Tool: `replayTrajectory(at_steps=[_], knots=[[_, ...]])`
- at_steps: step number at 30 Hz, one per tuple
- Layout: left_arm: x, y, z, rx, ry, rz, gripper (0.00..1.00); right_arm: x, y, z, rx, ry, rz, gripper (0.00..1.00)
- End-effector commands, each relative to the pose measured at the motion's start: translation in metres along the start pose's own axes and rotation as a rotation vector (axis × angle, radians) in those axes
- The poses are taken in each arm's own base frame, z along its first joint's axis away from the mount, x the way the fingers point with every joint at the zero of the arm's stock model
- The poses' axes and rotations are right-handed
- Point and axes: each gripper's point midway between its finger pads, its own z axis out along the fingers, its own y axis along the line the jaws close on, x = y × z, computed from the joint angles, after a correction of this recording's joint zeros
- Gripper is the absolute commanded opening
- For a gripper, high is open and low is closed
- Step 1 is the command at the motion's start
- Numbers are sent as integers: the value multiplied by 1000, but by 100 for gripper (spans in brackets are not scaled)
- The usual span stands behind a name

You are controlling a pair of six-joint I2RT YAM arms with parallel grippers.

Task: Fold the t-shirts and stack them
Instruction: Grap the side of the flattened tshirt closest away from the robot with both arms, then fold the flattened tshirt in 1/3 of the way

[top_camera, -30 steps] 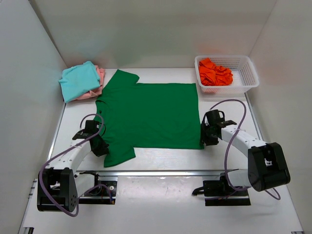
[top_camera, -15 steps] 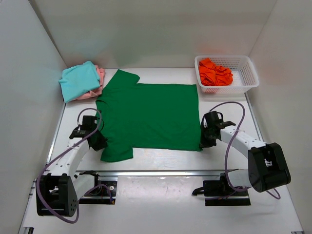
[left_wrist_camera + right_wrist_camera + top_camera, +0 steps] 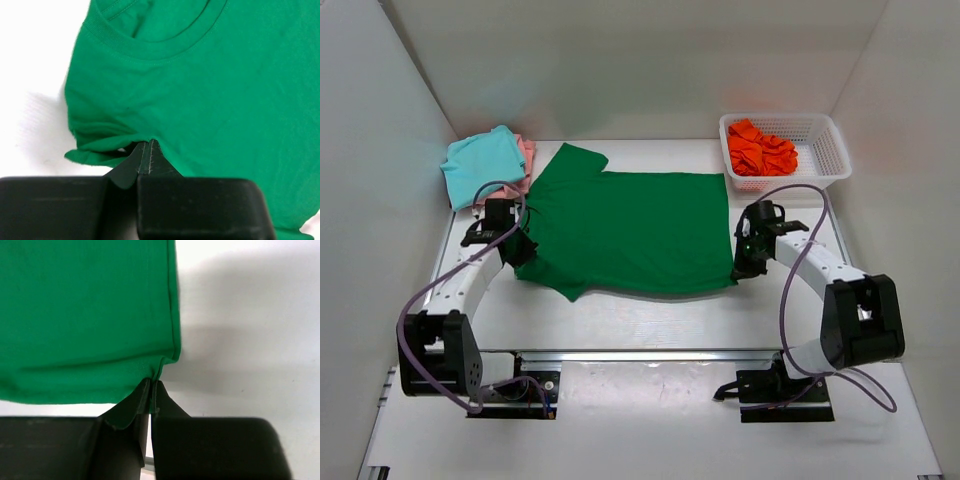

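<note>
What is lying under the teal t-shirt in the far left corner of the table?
A pale pink t-shirt lies under the teal t-shirt; only its right and near edges show. The rest is covered, so whether anything else lies beneath cannot be seen.

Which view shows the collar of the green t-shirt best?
The left wrist view: the ribbed collar of the green t-shirt fills the frame's top, close and sharp. In the top external view it is too small to make out. The right wrist view shows only a hem corner.
</note>
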Motion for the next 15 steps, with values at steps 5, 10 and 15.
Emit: replayTrajectory(at_steps=[5,10,15], knots=[[-60,-30,0,74,-127,-24,0,-53,-1,-5,13,-59,-4,0],[-81,-38,12,68,-138,-38,0,-78,1,2,5,-73,5,0],[-95,-47,31,88,-124,-52,0,-104,3,20,9,-64,-1,0]])
